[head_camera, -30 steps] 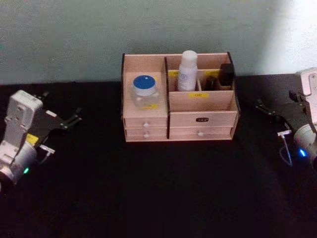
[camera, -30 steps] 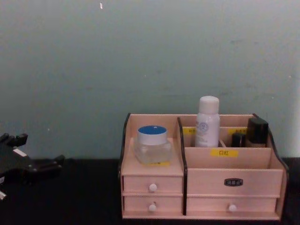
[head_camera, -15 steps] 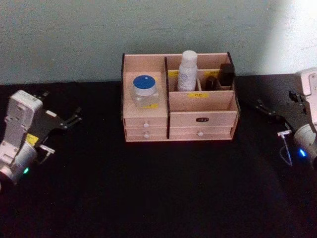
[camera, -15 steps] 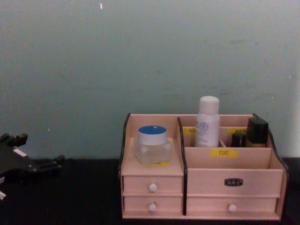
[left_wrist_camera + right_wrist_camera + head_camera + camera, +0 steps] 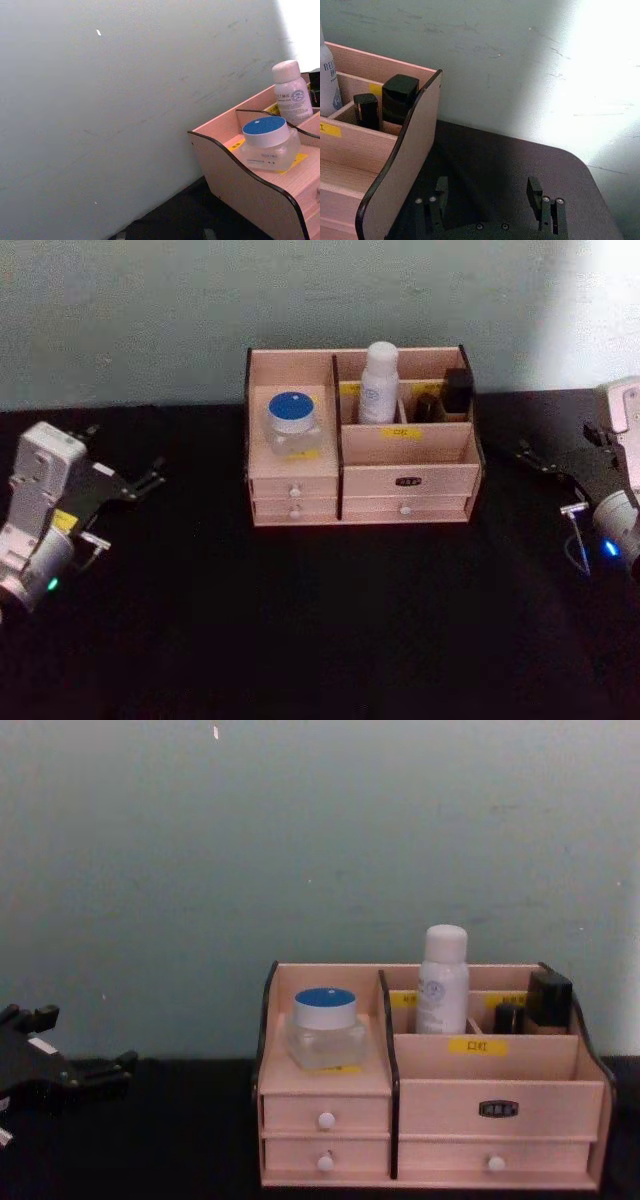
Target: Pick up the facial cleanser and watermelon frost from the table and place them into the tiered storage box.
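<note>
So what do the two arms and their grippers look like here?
Both arms have pale grey wrist housings carrying black grippers with thin black fingers. The left gripper arm bears a yellow sticker and a green light. The right gripper arm has a blue light and a thin looping cable.

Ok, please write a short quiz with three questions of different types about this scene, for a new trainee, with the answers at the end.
1. True or false: the blue-lidded jar stands in the left compartment of the tiered storage box.
2. Multiple choice: the white bottle is A) lying on the table, B) upright in a rear compartment, C) held by a gripper.
3. Fill in: the right gripper has its fingers ____.

Key: 1 true; 2 B; 3 open. The left gripper is also open, holding nothing, left of the box.
</note>
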`<action>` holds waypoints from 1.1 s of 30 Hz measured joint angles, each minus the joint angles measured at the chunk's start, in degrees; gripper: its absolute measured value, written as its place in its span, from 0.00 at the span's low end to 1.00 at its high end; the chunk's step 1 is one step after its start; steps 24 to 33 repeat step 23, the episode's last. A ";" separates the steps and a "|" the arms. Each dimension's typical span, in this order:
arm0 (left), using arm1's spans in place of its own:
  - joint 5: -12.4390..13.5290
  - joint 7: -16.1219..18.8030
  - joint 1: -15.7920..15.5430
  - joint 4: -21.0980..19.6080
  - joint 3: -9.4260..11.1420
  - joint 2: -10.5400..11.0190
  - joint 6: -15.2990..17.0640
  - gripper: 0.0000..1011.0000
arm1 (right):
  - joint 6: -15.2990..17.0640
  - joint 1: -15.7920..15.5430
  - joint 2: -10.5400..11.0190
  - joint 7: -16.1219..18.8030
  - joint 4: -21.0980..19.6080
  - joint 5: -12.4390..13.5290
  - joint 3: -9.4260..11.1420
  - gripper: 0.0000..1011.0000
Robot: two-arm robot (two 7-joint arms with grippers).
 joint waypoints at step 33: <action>0.00 0.00 0.00 0.00 0.00 0.00 0.00 0.99 | 0.00 0.00 0.00 0.00 0.00 0.00 0.00 0.99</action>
